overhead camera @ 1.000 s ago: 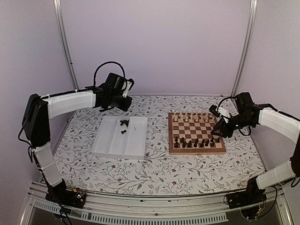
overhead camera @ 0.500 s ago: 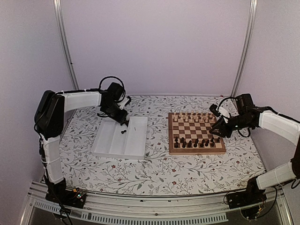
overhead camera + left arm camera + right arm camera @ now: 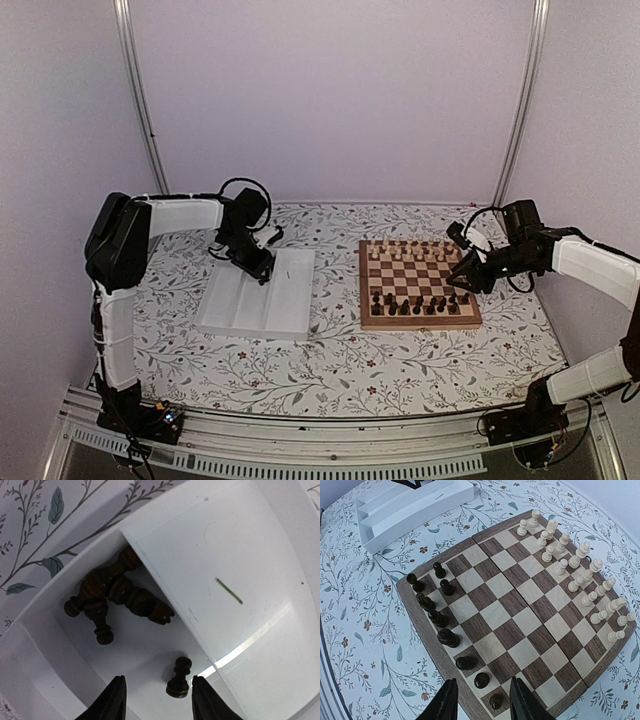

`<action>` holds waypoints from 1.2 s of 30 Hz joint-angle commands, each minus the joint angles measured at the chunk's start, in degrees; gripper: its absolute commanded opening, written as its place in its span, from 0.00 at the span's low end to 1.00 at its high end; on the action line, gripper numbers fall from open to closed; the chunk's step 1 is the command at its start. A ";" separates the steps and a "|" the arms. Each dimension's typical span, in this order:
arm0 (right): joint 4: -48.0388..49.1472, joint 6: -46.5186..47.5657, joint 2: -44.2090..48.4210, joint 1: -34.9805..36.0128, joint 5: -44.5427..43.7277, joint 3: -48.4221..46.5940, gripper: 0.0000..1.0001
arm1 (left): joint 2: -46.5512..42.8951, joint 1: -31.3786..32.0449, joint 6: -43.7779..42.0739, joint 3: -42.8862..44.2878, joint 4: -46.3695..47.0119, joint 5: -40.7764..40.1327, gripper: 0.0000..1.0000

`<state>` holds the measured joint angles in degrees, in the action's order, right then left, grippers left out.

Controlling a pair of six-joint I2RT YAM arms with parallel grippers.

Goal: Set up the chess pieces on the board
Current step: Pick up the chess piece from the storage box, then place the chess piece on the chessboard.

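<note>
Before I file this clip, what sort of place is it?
Probably a lab robot cell, not a home: plain panel walls with metal rails, two arms bolted at the table's edge, and a staged board and tray.

Heaped on their sides in a compartment corner of the white plastic tray (image 3: pixel 250 555): dark brown wooden chess pieces (image 3: pixel 117 592). Apart from them, one dark pawn (image 3: pixel 179 677), between the spread black fingers of the hand (image 3: pixel 157 702). Beyond the tray's corner, leaf-patterned tabletop (image 3: pixel 45 525).

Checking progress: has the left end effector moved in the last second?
Yes. The left end effector dropped from above the far edge of the tray down into it.
</note>
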<state>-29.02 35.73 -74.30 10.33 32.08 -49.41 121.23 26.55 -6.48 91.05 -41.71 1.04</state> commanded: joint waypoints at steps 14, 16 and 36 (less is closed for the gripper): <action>0.98 -0.13 -0.18 -0.14 0.86 0.54 0.38 | 4.60 0.48 -0.99 2.46 -4.97 2.95 0.26; 0.98 -0.13 -0.31 -0.17 0.78 0.54 0.38 | 4.76 0.49 -0.76 2.89 -5.70 3.15 0.22; -6.66 -4.85 -8.90 3.51 11.04 -20.18 0.43 | -17.75 8.40 -4.43 -4.38 12.52 22.73 0.10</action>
<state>-31.35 33.10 -77.76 10.98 38.20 -63.90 108.33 30.41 -8.25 91.98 -40.82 14.50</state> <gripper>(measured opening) 0.426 0.147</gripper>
